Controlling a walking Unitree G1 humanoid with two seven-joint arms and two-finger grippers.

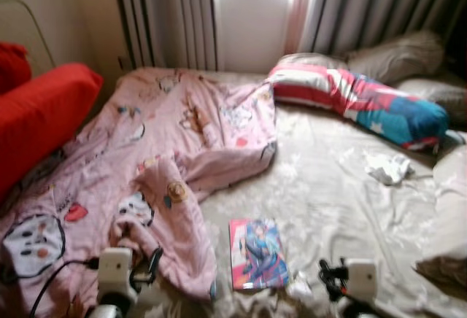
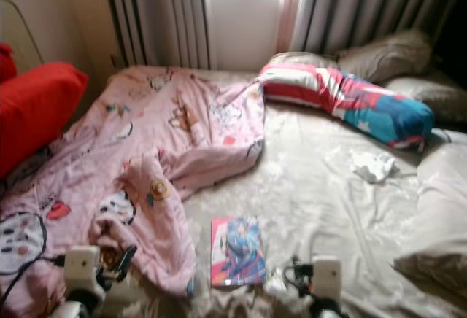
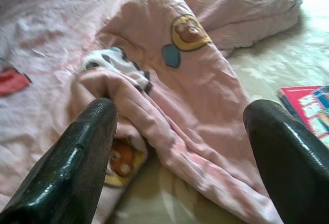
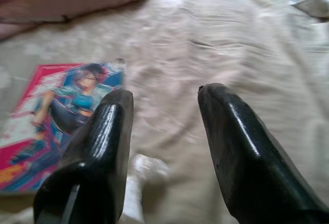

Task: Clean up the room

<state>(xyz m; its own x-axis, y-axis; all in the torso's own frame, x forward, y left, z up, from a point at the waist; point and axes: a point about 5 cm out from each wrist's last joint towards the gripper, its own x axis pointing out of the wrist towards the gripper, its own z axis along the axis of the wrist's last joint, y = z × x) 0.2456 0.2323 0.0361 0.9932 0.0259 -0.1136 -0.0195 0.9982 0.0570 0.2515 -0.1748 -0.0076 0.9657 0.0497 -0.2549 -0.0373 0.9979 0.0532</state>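
A pink cartoon blanket (image 1: pixel 146 150) lies crumpled over the left half of the bed. A colourful comic book (image 1: pixel 257 252) lies flat on the beige sheet (image 1: pixel 328 187) near the front edge, with a small white scrap (image 1: pixel 299 287) beside it. Further right lies a crumpled white tissue (image 1: pixel 389 167). My left gripper (image 3: pixel 177 147) is open, low over the blanket's front fold. My right gripper (image 4: pixel 164 131) is open just right of the book (image 4: pixel 56 116) and above the white scrap (image 4: pixel 146 170). Nothing sits between either pair of fingers.
A long red, white and blue striped pillow (image 1: pixel 357 99) lies across the back of the bed, with grey pillows (image 1: pixel 398 55) behind it and at the right side. A red cushion (image 1: pixel 40 114) stands at the left. Grey curtains (image 1: pixel 168 15) and a window are behind.
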